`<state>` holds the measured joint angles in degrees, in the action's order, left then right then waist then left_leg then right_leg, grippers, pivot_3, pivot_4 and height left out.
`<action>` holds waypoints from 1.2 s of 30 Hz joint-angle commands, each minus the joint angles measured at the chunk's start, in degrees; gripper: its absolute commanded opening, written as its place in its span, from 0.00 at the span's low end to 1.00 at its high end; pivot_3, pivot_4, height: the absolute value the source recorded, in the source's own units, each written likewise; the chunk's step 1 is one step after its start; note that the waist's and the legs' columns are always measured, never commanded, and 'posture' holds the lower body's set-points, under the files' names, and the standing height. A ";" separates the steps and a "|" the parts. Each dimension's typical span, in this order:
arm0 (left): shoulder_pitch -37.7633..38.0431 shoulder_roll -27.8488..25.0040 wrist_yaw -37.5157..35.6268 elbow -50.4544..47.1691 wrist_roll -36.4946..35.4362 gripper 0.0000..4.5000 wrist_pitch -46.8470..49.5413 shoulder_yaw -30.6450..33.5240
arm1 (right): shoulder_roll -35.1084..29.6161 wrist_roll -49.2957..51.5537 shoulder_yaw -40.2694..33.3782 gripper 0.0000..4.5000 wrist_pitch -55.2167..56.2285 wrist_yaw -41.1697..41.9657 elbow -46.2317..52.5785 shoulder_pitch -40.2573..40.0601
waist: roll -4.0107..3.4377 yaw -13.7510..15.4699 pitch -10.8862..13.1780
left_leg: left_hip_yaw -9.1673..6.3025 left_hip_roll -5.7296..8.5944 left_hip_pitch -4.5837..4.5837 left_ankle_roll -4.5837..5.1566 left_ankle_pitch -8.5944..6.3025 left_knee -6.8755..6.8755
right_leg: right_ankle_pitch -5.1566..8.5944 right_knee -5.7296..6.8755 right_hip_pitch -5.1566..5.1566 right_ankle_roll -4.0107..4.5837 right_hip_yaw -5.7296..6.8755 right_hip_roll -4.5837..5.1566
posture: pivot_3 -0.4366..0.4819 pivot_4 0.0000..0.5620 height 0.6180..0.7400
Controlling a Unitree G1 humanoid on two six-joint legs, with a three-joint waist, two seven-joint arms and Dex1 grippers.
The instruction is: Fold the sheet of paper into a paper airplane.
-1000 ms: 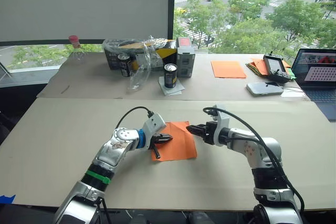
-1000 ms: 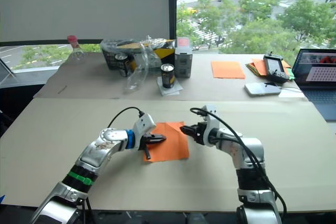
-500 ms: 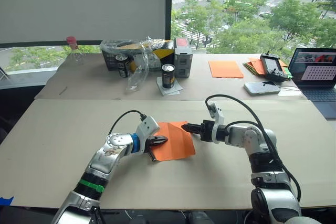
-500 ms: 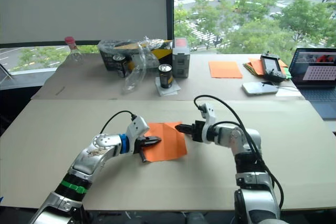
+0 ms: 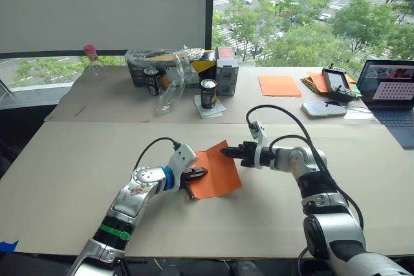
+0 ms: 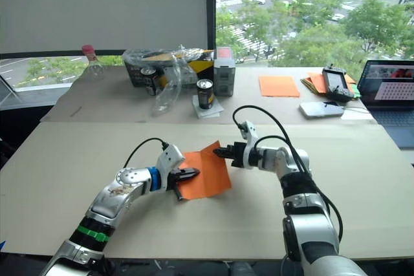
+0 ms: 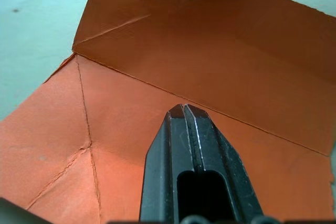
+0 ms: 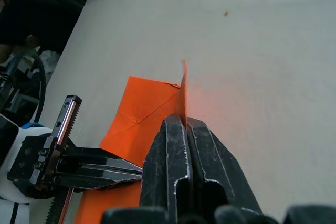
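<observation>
Since a second ago, the right end effector (image 5: 224, 152) has drawn back toward the far side of the tabletop (image 5: 77, 159), lifting the far right corner of the sheet of paper (image 5: 217, 176) off the surface. From the head views, the left end effector (image 5: 202, 172) rests on the sheet's left part, tips together.

Left wrist view: closed black fingers (image 7: 189, 145) press on the creased orange sheet, whose far half rises as a flap toward the other arm's tips.

Right wrist view: the right fingers (image 8: 178, 145) are clamped tight on the sheet's raised edge, which stands upright between them.
</observation>
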<state>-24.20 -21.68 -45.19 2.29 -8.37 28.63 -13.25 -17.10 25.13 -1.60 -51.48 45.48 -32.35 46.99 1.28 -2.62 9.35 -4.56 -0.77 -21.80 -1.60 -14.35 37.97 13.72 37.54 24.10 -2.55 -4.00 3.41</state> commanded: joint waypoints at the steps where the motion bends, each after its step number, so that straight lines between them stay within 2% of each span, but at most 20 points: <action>1: 1.24 0.28 0.02 0.29 0.45 0.00 0.41 -1.35 | -1.19 -3.14 2.29 0.00 6.61 0.67 4.51 -0.94 | 0.00 0.01 0.00 | -0.01 0.00 -0.01 0.00 0.00 0.00 | 0.00 -0.01 0.01 0.00 0.00 0.00 | 0.48 0.27 0.92; 8: 0.51 0.43 -0.45 1.48 0.82 0.00 -0.24 -1.83 | -2.86 -9.25 7.86 0.00 18.49 1.76 14.44 -5.72 | 0.00 0.20 0.00 | -0.01 0.01 -0.07 0.00 0.00 0.00 | 0.00 -0.03 0.04 0.00 0.00 0.02 | 0.48 0.27 0.92; 16: -1.09 0.78 -0.91 3.59 0.89 0.00 -1.26 -1.77 | -7.50 -24.73 19.21 0.00 42.33 2.12 21.33 -9.45 | 0.00 0.20 0.00 | -0.01 0.02 -0.05 -0.01 0.00 0.00 | 0.01 -0.06 0.02 -0.02 0.01 0.02 | 0.48 0.27 0.92; 25: 0.04 0.88 -0.30 2.69 -0.01 0.00 -1.19 -0.49 | -10.45 -41.06 24.97 0.00 62.26 -8.10 16.72 -11.75 | 0.01 0.20 0.01 | 0.00 0.01 -0.03 -0.01 0.00 0.00 | 0.01 -0.06 0.02 -0.01 0.01 0.01 | 0.48 0.27 0.92; 31: -2.21 2.90 3.93 1.77 -1.20 0.00 -7.21 4.79 | -10.44 -48.34 27.29 0.00 71.03 -14.21 10.79 -12.13 | 0.04 0.17 0.02 | 0.00 0.00 -0.03 -0.01 0.01 0.00 | 0.00 -0.05 0.04 0.00 -0.01 0.01 | 0.48 0.27 0.92; 36: -4.95 4.08 6.87 1.56 -2.55 0.00 -6.73 8.20 | -10.42 -52.03 28.48 0.00 75.43 -17.47 7.20 -12.05 | 0.03 0.16 0.02 | 0.00 0.01 -0.03 -0.02 0.01 0.00 | 0.00 -0.08 0.01 0.00 -0.01 0.02 | 0.48 0.27 0.92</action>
<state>-27.93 -18.04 -39.22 5.45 -9.42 22.41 -6.64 -27.23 -24.71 26.24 22.35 29.02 -24.16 34.99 1.31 -2.46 9.37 -4.56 -0.76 -21.80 -1.61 -14.34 37.97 13.72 37.46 24.08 -2.55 -4.02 3.43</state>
